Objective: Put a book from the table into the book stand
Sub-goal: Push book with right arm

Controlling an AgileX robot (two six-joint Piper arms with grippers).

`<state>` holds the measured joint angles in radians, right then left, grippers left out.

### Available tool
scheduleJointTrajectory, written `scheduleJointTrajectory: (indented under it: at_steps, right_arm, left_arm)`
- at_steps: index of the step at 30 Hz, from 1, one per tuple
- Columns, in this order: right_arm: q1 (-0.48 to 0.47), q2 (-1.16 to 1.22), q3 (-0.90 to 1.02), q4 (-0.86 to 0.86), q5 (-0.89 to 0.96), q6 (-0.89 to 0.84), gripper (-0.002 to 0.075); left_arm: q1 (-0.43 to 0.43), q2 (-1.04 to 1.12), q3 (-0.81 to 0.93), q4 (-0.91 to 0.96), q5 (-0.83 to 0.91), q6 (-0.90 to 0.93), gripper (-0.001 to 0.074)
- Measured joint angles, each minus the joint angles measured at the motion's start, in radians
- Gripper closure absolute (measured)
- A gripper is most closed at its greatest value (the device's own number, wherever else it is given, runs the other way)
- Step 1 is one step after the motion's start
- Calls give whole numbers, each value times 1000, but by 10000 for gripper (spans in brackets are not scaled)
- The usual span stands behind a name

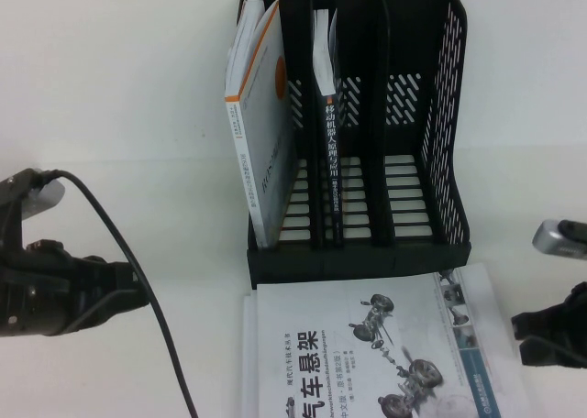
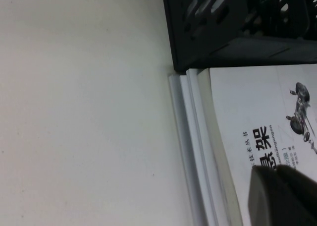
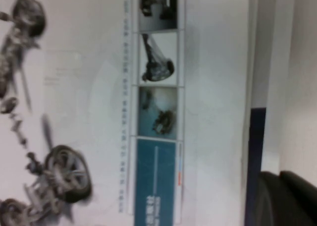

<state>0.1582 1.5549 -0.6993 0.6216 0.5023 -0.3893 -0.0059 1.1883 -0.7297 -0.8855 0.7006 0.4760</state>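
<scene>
Book stand — black plastic, three upright slots, perforated side walls, slatted base; stands on the matte white table. Its leftmost slot holds a white-and-orange book, the middle slot a dark-spined book. The book — thin, glossy white cover, grey suspension drawing, bold black title — lies flat just before the stand's front edge. Left gripper: left of the book, fingers closed, empty. Right gripper: right of the book, fingers closed, empty.

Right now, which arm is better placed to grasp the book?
Likely right: the right end effector sits beside the book near its edge; the left end effector is farther away.
</scene>
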Motion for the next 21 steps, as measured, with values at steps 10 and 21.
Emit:
scheduleJointTrajectory:
  at_steps: [10,21]
  right_arm:
    - [6,67,-2,25,-17,-2,727]
    - [64,67,-11,70,-27,-53,727]
  left_arm:
    - [0,0,-5,-9,0,7,738]
    - [0,0,-5,-29,-2,13,738]
